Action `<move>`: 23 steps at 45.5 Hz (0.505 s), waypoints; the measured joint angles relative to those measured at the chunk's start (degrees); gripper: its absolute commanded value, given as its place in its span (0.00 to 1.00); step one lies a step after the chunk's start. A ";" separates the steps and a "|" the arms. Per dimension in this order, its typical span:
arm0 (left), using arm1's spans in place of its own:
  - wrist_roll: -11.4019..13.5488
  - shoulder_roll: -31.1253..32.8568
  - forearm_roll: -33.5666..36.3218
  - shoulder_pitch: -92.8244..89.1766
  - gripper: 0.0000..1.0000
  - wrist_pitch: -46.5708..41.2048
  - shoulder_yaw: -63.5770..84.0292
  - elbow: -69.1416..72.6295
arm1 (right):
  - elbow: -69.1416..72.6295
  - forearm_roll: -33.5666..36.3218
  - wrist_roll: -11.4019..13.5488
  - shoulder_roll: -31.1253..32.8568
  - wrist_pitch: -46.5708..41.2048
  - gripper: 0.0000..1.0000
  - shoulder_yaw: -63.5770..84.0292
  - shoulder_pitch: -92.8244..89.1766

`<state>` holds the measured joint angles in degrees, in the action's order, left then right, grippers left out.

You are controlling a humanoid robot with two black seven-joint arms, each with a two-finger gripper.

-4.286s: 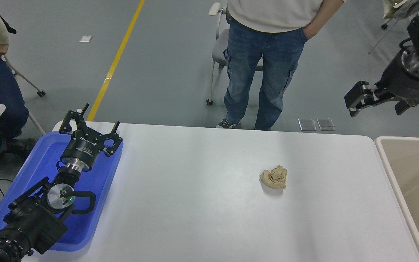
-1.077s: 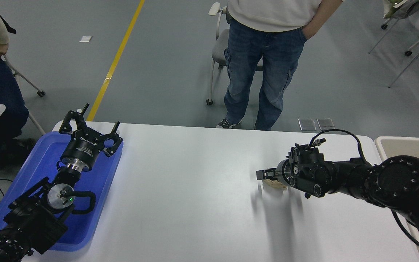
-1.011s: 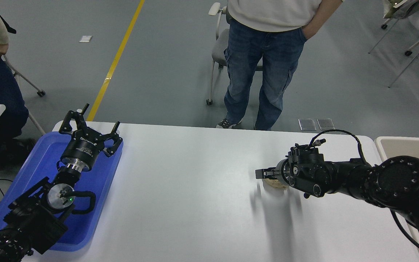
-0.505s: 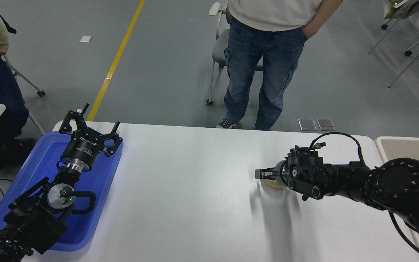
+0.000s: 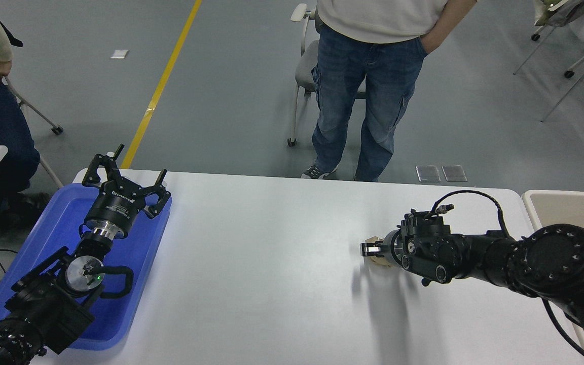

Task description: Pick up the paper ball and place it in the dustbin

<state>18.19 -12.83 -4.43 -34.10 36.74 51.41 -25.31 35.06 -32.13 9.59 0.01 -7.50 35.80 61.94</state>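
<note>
White table (image 5: 282, 263), unlabelled paper ball (image 5: 379, 259)

Only one piece of print shows — white lettering on the black body of the left gripper (image 5: 125, 178), above the blue tray (image 5: 43, 243). It is too small and tilted to read.

My right tool (image 5: 371, 250) swung in from high at the right, came down onto the paper ball (image 5: 380, 256) and has closed around it.
</note>
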 measured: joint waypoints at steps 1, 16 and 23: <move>0.00 0.00 0.00 0.00 1.00 0.00 0.00 0.00 | 0.23 0.68 -0.01 -0.03 -0.05 0.00 0.00 0.17; 0.00 0.00 -0.01 0.00 1.00 0.00 0.01 0.00 | 10.64 9.89 -0.06 4.04 -0.38 0.00 2.33 7.20; 0.00 0.00 -0.03 0.00 1.00 0.00 0.02 0.00 | 17.98 11.31 -0.07 8.08 -0.44 0.00 4.42 13.72</move>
<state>18.19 -12.83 -4.46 -34.10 36.74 51.42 -25.31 53.03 -20.82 9.52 8.09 -7.94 40.22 75.67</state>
